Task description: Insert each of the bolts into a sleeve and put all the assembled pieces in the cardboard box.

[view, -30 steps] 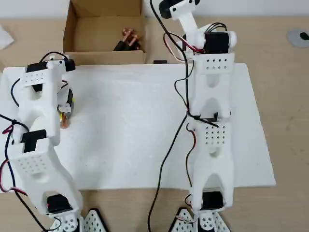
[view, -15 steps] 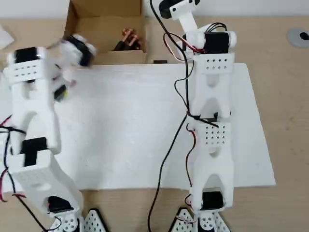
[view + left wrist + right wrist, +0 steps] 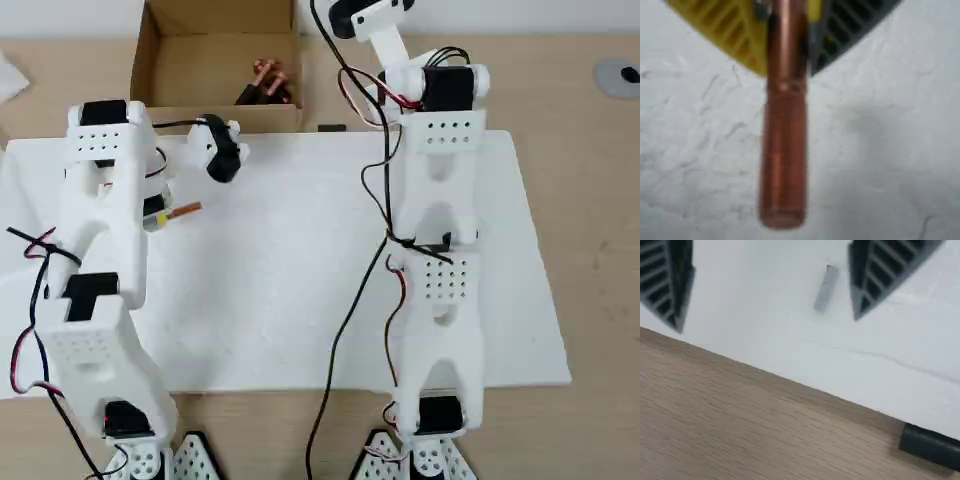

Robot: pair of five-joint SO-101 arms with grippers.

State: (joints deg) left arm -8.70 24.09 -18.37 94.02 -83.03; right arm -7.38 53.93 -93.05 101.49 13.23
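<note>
**Left arm lifts a copper piece off the mat's left edge and turns to the right**

From where I stand, the left gripper (image 3: 786, 67) has its yellow and black fingers pinched tight on the upper end of a copper piece (image 3: 784, 155). The rest of the rod sticks out free beyond the tips. There is a shoulder line partway along it, so I take it for a bolt not yet seated in its sleeve.

A second ago this arm was lower, at the left edge of the white mat (image 3: 290, 290), with the piece tucked by its side. Since then it has swung farther and to the right. The copper piece (image 3: 184, 209) now hangs over the mat, pointing right, just near of the cardboard box (image 3: 218, 119) and not over it.

Other copper pieces (image 3: 268, 74) already lie in the box's right part.

The right arm has not stirred. The right gripper (image 3: 767, 320) has its dark fingers spread wide with nothing between them, over the far edge of the mat where the wooden table (image 3: 740, 430) begins.

To my eye this is the carrying step, with the joining to a sleeve still to come.
</note>
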